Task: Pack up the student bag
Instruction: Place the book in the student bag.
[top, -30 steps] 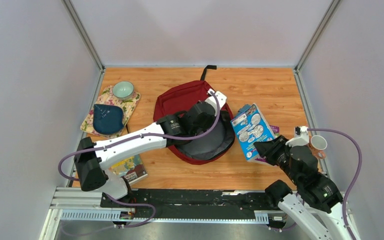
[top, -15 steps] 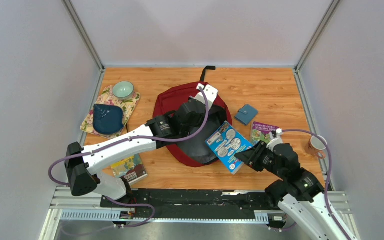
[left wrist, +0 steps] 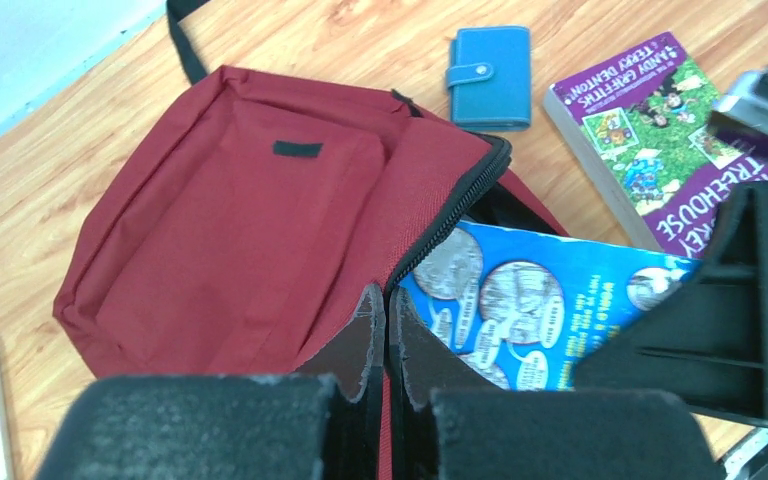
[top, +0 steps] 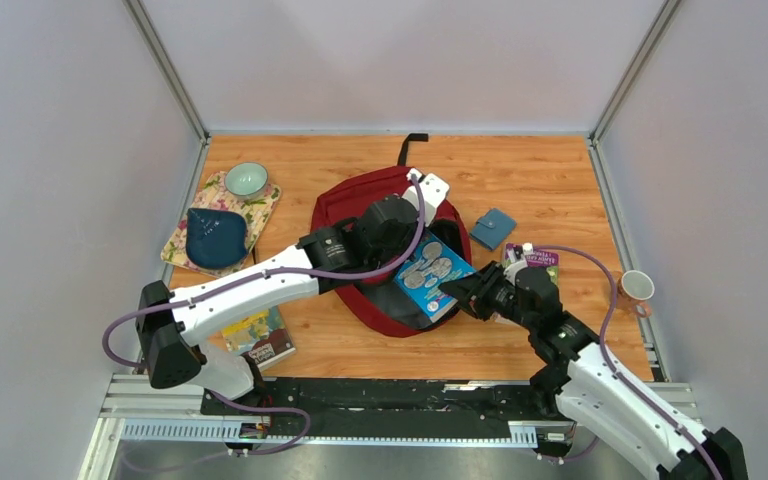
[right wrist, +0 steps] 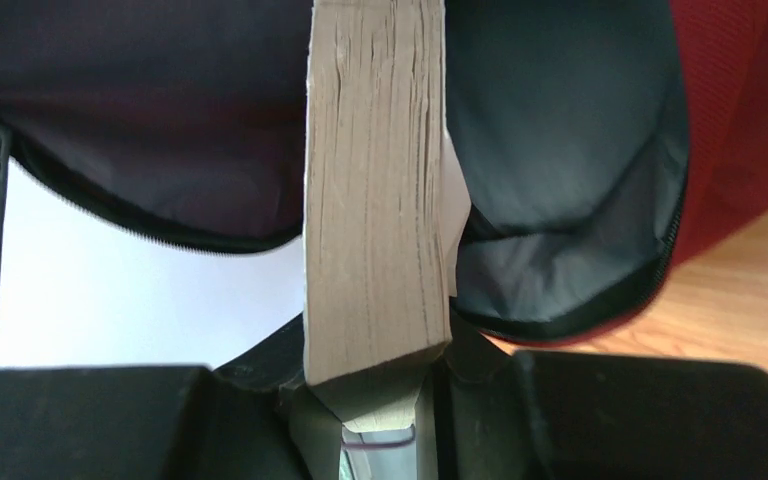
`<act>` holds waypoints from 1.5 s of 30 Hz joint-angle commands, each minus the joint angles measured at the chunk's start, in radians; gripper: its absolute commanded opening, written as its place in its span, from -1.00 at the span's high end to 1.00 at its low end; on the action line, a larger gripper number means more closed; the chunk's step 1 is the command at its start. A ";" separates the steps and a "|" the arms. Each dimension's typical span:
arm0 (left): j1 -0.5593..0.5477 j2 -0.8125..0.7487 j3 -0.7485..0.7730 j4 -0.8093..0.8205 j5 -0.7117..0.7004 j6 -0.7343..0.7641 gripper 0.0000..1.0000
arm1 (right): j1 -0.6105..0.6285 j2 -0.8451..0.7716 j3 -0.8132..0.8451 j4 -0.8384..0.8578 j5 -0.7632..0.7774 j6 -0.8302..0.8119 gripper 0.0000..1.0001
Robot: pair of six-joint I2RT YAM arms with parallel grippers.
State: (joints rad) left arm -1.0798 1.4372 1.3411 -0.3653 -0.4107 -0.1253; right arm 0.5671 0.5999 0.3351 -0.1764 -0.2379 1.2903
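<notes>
The dark red student bag (top: 352, 203) lies mid-table with its mouth facing right. My left gripper (top: 408, 238) is shut on the upper zipper edge, and the left wrist view shows red fabric pinched in the left gripper (left wrist: 387, 300) above the front pocket of the bag (left wrist: 230, 220). A blue book (top: 428, 272) is tilted into the mouth, with my right gripper (top: 465, 292) shut on its near end. From the right wrist, the book's page edge (right wrist: 375, 200) runs from the right gripper (right wrist: 380, 385) into the bag's dark lining (right wrist: 560, 120).
A blue wallet (top: 493, 228) and a purple book (top: 535, 262) lie right of the bag, a mug (top: 637, 287) further right. At the left, a floral mat holds a dark blue pouch (top: 215, 237) and a green bowl (top: 246, 180). Another book (top: 260, 337) lies by the left base.
My right gripper has carried the blue book leftward from the right side of the table into the bag's mouth, uncovering the wallet and purple book. The left gripper keeps hold of the bag's edge.
</notes>
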 commanded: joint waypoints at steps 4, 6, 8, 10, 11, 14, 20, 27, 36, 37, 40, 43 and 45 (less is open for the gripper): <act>0.000 0.028 0.119 0.016 0.056 0.003 1.00 | 0.004 0.230 0.004 0.472 0.009 0.167 1.00; 0.000 0.037 0.136 0.011 0.046 0.003 1.00 | 0.004 0.256 0.039 0.460 0.009 0.153 1.00; 0.000 0.029 0.142 0.019 0.035 0.001 1.00 | 0.005 0.282 0.048 0.443 0.032 0.152 1.00; 0.000 0.020 0.138 0.035 0.024 0.004 1.00 | 0.005 0.308 0.044 0.463 0.060 0.156 1.00; 0.000 0.008 0.133 0.042 0.023 0.006 1.00 | 0.005 0.323 0.045 0.486 0.067 0.156 1.00; 0.000 -0.017 0.112 0.066 0.032 0.013 1.00 | 0.005 0.417 0.051 0.572 0.086 0.159 1.00; 0.000 -0.052 0.070 0.104 0.020 0.018 1.00 | 0.011 0.679 0.108 0.861 0.089 0.167 1.00; 0.000 -0.070 0.041 0.120 -0.014 0.004 1.00 | 0.033 0.972 0.203 1.164 0.195 0.162 1.00; 0.058 -0.139 -0.045 0.123 0.006 -0.039 1.00 | 0.062 1.264 0.309 1.246 0.252 0.150 0.85; 0.064 -0.147 -0.055 0.123 0.009 -0.054 1.00 | 0.068 1.265 0.292 1.235 0.252 0.142 0.79; 0.092 -0.176 -0.095 0.124 0.015 -0.076 1.00 | 0.074 1.213 0.259 1.142 0.269 0.092 0.26; 0.107 -0.201 -0.126 0.123 0.016 -0.088 1.00 | 0.074 1.118 0.260 0.959 0.221 -0.017 -0.28; 0.116 -0.212 -0.144 0.123 0.021 -0.097 1.00 | 0.077 1.059 0.277 0.801 0.201 -0.078 -0.59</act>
State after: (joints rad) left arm -0.9768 1.2839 1.2148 -0.3012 -0.3943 -0.1822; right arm 0.6392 1.7927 0.5900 0.8181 -0.0181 1.3643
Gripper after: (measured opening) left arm 0.009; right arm 0.679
